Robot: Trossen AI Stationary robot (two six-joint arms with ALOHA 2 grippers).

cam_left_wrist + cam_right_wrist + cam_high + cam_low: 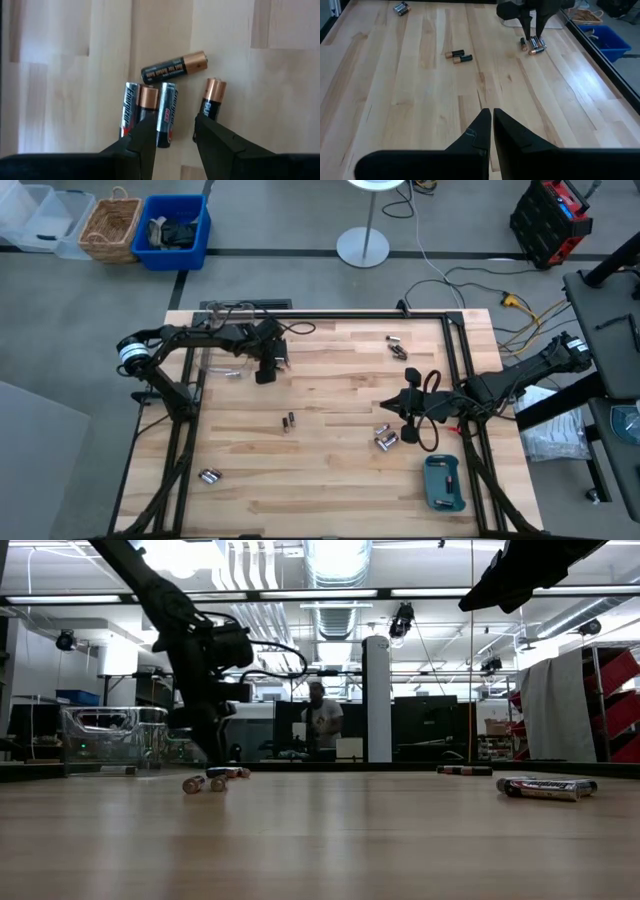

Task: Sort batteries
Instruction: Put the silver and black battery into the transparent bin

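A cluster of batteries [167, 112] lies on the wooden table at the far left, some silver-bodied, some black with coppery ends. My left gripper [175, 127] hangs open just above them, pointing down. One silver cell [166, 131] shows in the gap between its fingers, and a coppery-ended cell [214, 97] lies beside one fingertip. In the high view this gripper [268, 372] is over the cluster. My right gripper [491, 119] is shut and holds nothing; it hovers over the table's right part [390, 406]. More batteries [385, 438] lie just near of it.
Other batteries lie scattered: a pair at mid-table [288, 421], some at the far right [397, 346], some at the near left [208, 476], one at the far left [232, 373]. A teal tray [443, 483] sits at the near right. A person [322, 720] stands in the room behind.
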